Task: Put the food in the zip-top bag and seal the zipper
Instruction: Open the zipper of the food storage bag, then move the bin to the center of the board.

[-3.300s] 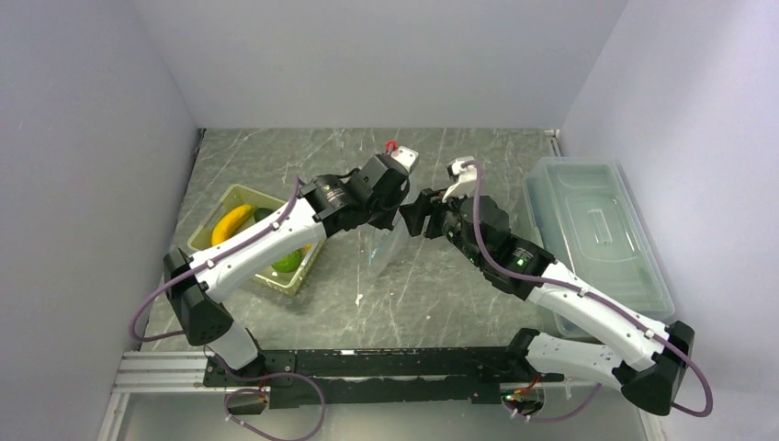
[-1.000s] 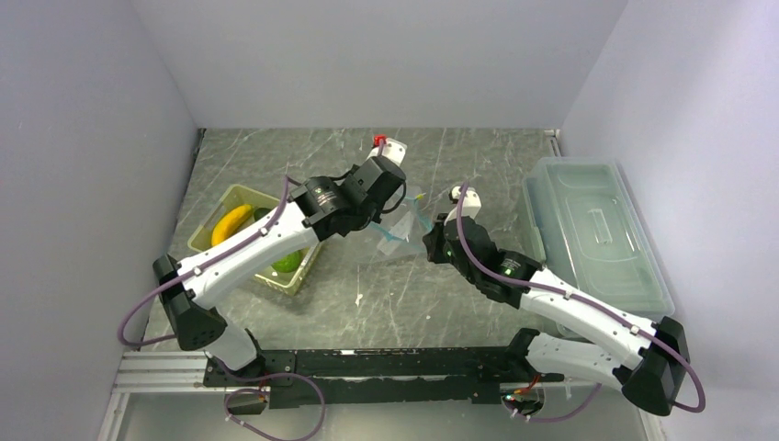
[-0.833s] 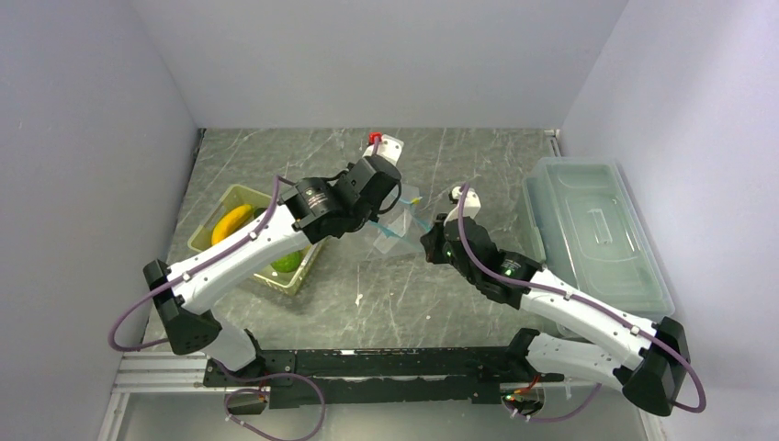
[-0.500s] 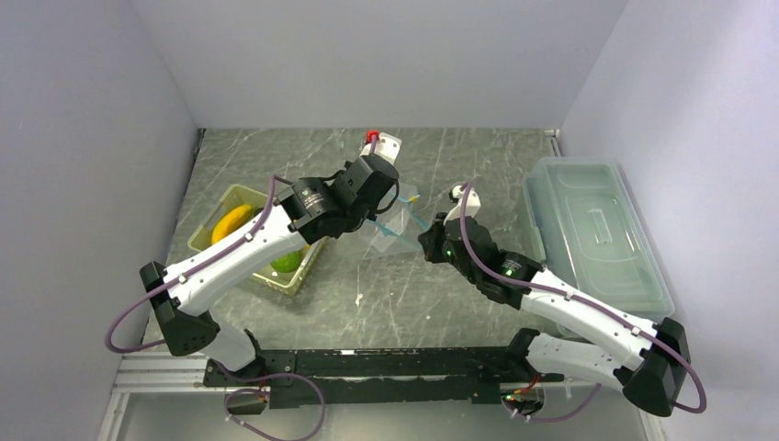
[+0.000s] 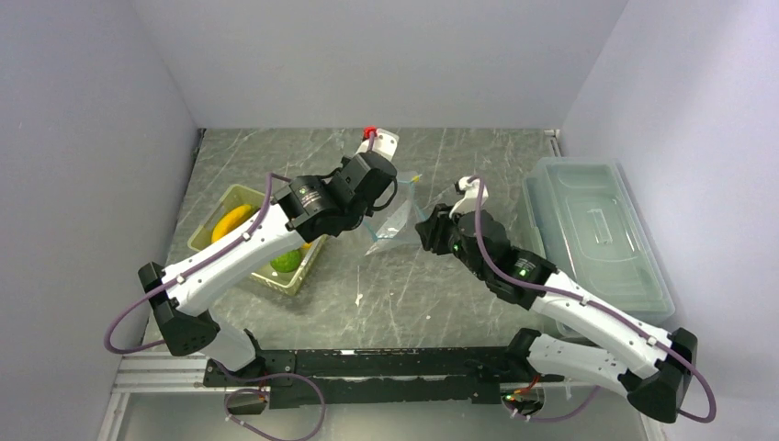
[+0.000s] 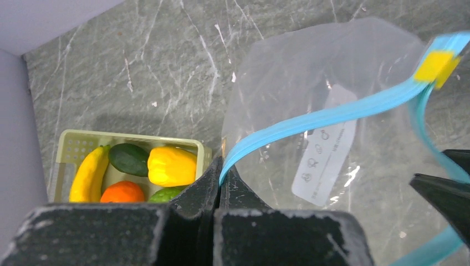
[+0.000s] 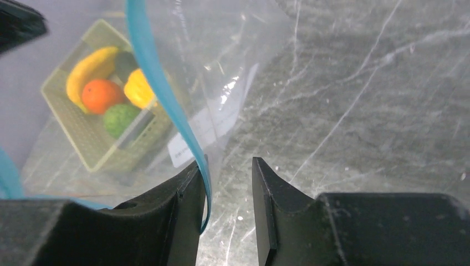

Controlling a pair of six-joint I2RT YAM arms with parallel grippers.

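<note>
Table (image 5: 413,294) is carrying the whole setup. Clear lidded box (image 5: 595,234) is sitting far right w/ lid on, well apart from everything else. Both arms are reaching inward and meeting mid-table at the zip-top bag (image 6: 310,100), which is hanging slack btwn them. Can't tell if its bottom is touching the table.

Basket (image 6: 138,136) is sitting left of the bag, partly under the L forearm in the top view.

Zipper (image 6: 332,113) is running from the L gripper up to a yellow slider (image 6: 438,64), then bending back down twd the R side. Its two sides are standing apart, so the mouth is gaping.

L gripper (image 6: 220,166): fingers are pressing together, clamping one end of the zipper.

R gripper (image 7: 227,169): fingers are standing apart w/ a clear gap. The strip is lying against one finger's inner face and the other finger isn't touching it.

Food is all lying in the basket: banana (image 6: 88,174), dark green piece (image 6: 128,159), yellow pepper (image 6: 170,165), orange one (image 6: 123,192), lime-green one (image 6: 165,194).
</note>
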